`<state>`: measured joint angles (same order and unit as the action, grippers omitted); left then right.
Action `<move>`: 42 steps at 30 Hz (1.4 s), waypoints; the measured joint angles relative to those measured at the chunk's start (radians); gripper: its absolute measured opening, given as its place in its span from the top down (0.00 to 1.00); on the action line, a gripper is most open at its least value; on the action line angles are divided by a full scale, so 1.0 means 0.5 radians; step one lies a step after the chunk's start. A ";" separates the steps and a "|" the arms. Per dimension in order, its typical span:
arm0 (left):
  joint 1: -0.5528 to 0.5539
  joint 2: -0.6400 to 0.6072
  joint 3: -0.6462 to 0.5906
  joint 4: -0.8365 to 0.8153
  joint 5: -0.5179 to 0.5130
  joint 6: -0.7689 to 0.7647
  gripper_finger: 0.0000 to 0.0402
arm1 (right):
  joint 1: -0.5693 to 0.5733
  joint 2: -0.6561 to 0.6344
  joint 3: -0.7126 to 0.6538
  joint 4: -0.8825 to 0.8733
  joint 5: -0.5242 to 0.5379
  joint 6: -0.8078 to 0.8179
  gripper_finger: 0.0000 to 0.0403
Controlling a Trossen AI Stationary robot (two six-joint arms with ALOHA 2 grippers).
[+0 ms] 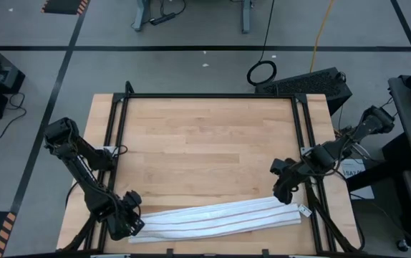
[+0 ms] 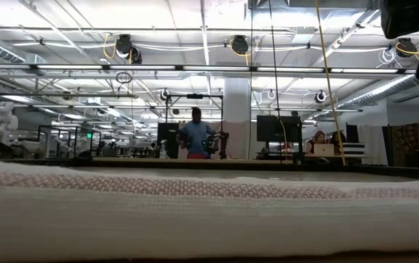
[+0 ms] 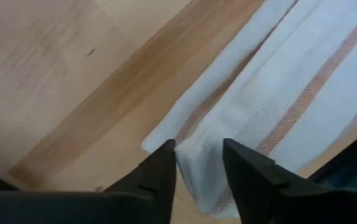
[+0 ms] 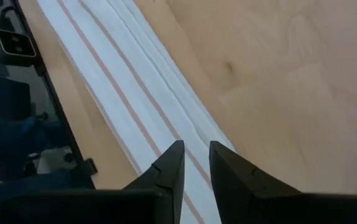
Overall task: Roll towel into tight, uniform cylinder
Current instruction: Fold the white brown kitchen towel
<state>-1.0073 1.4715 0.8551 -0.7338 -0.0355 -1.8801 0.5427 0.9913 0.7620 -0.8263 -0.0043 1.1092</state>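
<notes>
High view: the towel (image 1: 216,216) lies as a long, narrow folded band with thin stripes along the near edge of the wooden table (image 1: 205,136), stretched from one gripper to the other. The left gripper (image 1: 131,218) sits at one end of the band; in the left wrist view its fingers (image 3: 160,171) stand slightly apart with a folded corner of the towel (image 3: 278,106) between them, though whether they press it cannot be told. The right gripper (image 1: 286,192) hangs over the other end, just beside the band's far edge; in the right wrist view its fingers (image 4: 172,165) leave a narrow gap with the towel (image 4: 135,93) below them, apparently gripping nothing. In the low view the towel (image 2: 209,212) fills the foreground, with people (image 2: 196,135) in the room behind.
</notes>
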 joint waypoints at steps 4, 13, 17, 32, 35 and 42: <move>0.036 -0.005 0.001 -0.073 0.156 -0.030 0.57 | -0.051 0.000 -0.001 0.058 -0.021 -0.069 0.84; 0.074 -0.315 0.034 -0.064 0.189 -0.085 0.51 | -0.166 0.000 -0.002 0.353 -0.313 -0.223 0.84; 0.047 -0.369 0.009 -0.116 0.022 -0.078 0.51 | -0.235 0.000 -0.002 0.361 -0.317 -0.287 0.85; 0.235 -0.307 -0.408 0.350 0.397 0.044 0.41 | -0.368 0.000 -0.002 0.405 -0.363 -0.446 0.85; 0.249 -0.319 -0.418 0.307 0.416 0.017 0.41 | -0.368 0.001 -0.002 0.404 -0.363 -0.463 0.85; 0.322 -0.489 -0.139 0.286 0.123 0.366 0.43 | -0.369 0.001 -0.002 0.405 -0.362 -0.467 0.85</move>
<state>-0.8461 1.2270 0.7857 -0.5909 0.0260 -1.6973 0.3584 0.9916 0.7612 -0.6237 -0.1853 0.8757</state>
